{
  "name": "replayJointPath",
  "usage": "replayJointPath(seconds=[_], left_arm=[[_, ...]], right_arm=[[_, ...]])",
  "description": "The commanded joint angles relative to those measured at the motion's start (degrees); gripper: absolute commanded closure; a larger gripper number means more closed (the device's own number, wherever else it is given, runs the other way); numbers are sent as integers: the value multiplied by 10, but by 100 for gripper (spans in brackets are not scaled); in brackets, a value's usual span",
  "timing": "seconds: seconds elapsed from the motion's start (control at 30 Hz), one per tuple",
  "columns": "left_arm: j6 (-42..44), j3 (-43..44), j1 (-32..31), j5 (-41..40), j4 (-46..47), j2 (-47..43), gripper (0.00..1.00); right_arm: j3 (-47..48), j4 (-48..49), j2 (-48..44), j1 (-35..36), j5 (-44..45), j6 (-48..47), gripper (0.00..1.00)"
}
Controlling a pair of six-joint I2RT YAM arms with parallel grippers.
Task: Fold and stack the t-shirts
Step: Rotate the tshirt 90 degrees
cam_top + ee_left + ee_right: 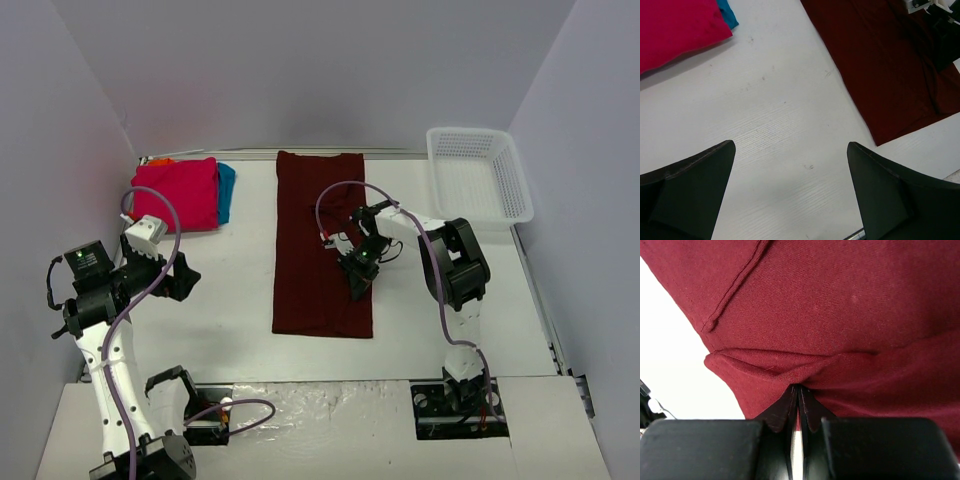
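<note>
The dark maroon t-shirt (318, 245) lies as a long folded strip down the middle of the table; it also shows in the left wrist view (890, 65). My right gripper (358, 290) is shut on a pinch of the maroon t-shirt's right edge (790, 372), low on the strip. My left gripper (170, 278) is open and empty above bare table left of the strip, its fingers (687, 192) spread wide. A pink t-shirt (178, 192) lies folded at the far left on a teal blue one (227, 190), with an orange edge (157, 160) behind.
A white mesh basket (480, 172) stands at the far right corner. Purple cables loop off both arms. Grey walls close in the table on three sides.
</note>
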Motion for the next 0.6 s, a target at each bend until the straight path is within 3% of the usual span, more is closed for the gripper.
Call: replayJointPath(seconds=[0.0,0.57], left_arm=[[6,0,4,14,4,-8,6],[8,-3,4,12,8,-16,6]], right_arm=[[-3,76,8,-6,123,-15,100],[-5,109,-28,1,131,-4,100]])
